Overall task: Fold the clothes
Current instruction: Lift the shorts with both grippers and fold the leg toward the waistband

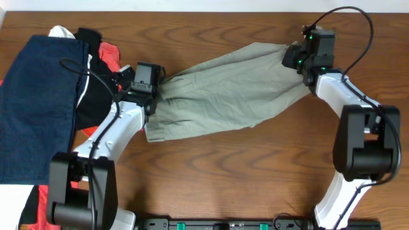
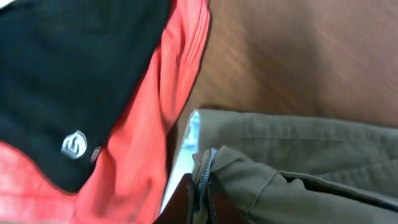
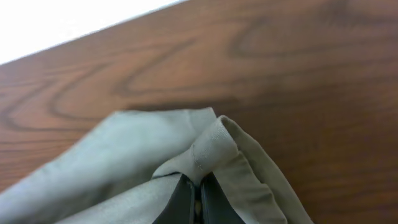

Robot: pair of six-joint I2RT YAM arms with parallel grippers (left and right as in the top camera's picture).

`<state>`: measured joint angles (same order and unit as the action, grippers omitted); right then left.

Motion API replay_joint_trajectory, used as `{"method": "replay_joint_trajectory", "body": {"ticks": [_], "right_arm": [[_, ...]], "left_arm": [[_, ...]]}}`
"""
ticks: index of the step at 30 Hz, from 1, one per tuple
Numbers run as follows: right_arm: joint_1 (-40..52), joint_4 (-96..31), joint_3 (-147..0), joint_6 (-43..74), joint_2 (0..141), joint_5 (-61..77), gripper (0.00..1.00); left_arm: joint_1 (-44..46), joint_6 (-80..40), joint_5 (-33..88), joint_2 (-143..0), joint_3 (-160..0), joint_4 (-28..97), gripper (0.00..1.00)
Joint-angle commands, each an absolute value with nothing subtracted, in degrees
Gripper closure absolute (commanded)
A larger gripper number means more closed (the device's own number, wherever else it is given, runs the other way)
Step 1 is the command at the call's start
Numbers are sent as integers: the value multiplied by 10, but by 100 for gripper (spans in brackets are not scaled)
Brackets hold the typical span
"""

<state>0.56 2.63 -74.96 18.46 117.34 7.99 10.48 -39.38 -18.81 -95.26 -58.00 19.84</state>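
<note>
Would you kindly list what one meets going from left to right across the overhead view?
In order: navy blue garment → black garment → left end effector → khaki shorts → right end effector.

Dark wood-grain table (image 1: 217,172), pale strip (image 1: 192,5) beyond its 12 o'clock edge, soft even light, mild sheen

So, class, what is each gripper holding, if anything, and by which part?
Both hold the khaki shorts: the left gripper pinches the waistband edge, the right gripper a fold of cloth at the opposite end.
</note>
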Motion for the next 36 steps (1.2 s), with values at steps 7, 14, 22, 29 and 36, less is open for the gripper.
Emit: {"method": "replay_joint_trajectory", "body": {"ticks": [7, 14, 22, 29, 36], "right_arm": [[2, 50, -761, 197, 1202, 14, 1], [-41, -90, -761, 191, 1172, 42, 1], [-67, -173, -761, 140, 1173, 102, 1], [-45, -209, -760, 140, 1173, 127, 45], [-24, -226, -760, 151, 1173, 43, 99]], "left_arm": [[93, -395, -276, -972, -584, 167, 2], [64, -317, -261, -912, -600, 177, 2], [61, -298, -229, -843, -600, 203, 2], [61, -298, -187, -861, -599, 209, 2], [62, -298, -184, -869, -599, 209, 2]]}}
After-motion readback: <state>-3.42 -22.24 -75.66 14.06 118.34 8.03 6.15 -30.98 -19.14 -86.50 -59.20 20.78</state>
